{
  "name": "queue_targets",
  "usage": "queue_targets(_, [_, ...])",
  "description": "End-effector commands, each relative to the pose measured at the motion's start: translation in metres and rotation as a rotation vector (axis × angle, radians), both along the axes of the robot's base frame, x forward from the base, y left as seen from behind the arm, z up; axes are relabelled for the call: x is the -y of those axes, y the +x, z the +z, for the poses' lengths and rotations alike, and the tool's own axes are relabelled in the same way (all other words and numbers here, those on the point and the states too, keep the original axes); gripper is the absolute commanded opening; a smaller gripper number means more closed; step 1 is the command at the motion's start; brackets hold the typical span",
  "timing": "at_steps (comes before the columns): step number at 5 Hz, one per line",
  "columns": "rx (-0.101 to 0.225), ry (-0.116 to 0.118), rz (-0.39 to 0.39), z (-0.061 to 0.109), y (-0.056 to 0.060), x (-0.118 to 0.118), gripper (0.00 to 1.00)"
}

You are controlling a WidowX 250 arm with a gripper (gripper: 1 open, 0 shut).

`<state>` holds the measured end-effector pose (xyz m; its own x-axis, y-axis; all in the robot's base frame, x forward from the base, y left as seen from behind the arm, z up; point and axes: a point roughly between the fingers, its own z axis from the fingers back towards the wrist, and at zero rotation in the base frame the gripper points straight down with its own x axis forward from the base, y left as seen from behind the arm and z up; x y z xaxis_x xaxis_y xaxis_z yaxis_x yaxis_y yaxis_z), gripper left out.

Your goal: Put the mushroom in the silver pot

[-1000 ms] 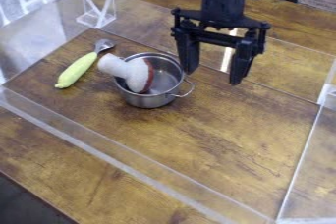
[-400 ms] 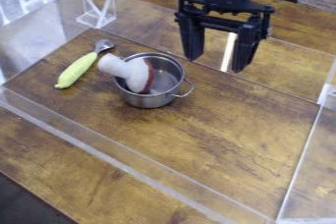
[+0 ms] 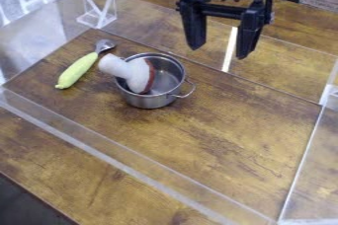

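one mushroom [image 3: 123,67] leaned over the silver pot [image 3: 154,81] rim, cap inside. i saw my end effector [image 3: 222,43] spread open, empty, above the desk [image 3: 224,120].

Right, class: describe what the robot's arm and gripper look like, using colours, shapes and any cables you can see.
The gripper is black, with two long, straight fingers hanging from a wide crossbar like a two-pronged fork. Above it sits a dark, boxy wrist section. A thin dark cable loops off near the top. No markings are readable.

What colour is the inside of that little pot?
Silver-grey inside the pot, seen in the camera view.
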<state>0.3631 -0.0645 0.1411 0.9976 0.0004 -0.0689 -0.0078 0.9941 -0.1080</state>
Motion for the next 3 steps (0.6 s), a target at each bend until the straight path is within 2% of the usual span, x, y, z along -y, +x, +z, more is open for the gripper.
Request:
queue_targets(1, [0.036, -0.003, 0.047, 0.011, 0.011, -0.013, 1.0])
queue_targets(2, [0.009, -0.003, 0.041, 0.003, 0.014, -0.016, 1.0])
queue_targets(3, [-0.013, -0.011, -0.049, 0.007, 0.001, -0.002, 1.0])
